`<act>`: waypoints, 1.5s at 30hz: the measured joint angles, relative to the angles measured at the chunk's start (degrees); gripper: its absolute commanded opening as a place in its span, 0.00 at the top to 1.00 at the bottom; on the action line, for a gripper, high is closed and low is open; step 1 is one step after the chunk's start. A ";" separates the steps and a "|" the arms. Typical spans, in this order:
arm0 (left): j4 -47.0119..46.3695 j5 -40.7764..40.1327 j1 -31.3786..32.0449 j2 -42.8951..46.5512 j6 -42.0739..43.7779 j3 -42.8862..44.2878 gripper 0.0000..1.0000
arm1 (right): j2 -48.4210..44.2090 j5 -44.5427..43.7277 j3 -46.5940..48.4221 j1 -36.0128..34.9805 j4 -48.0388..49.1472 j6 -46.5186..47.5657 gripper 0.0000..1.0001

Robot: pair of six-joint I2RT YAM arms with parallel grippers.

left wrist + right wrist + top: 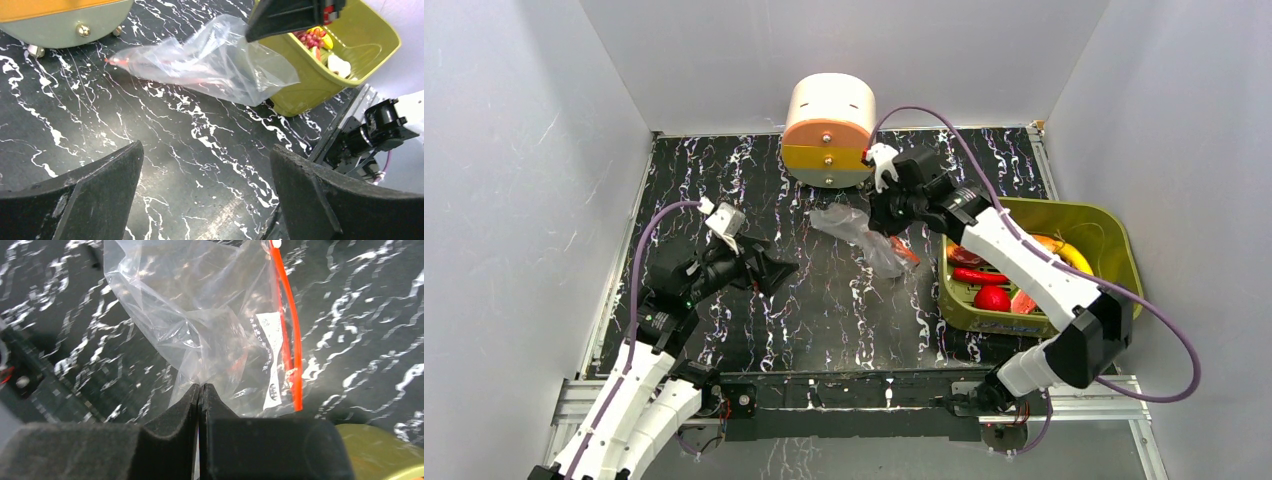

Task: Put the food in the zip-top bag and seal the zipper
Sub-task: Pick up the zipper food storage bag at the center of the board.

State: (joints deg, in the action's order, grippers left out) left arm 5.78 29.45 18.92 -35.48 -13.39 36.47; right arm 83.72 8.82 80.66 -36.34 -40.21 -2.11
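Observation:
The clear zip-top bag (854, 230) hangs crumpled in the air above mid-table. My right gripper (886, 215) is shut on a fold of its plastic; the right wrist view shows the jaws (200, 388) pinched together on the bag (200, 315). The orange-red zipper (291, 335) runs along the bag's right edge, its white slider (275, 244) at the far end. No food shows inside the bag. The food sits in the olive-green bin (1116, 240): banana (1069, 254), chili (979, 275), red round fruit (992, 297). My left gripper (779, 270) is open and empty, left of the bag (210, 65).
A round white and orange container (829, 130) stands at the back, just behind the bag. The bin (325, 85) stands at the table's right edge, close to the bag. The metal rail (854, 385) runs along the near edge.

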 measured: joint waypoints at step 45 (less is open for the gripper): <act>-11.41 21.55 0.00 -4.81 14.47 -2.45 0.71 | -18.21 49.37 -18.80 0.07 19.30 -12.02 1.00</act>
State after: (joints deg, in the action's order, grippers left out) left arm -5.63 51.00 18.92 -40.29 1.08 34.02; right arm 65.52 58.19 61.87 -36.27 -20.91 -14.13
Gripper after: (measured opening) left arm 0.493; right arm 0.006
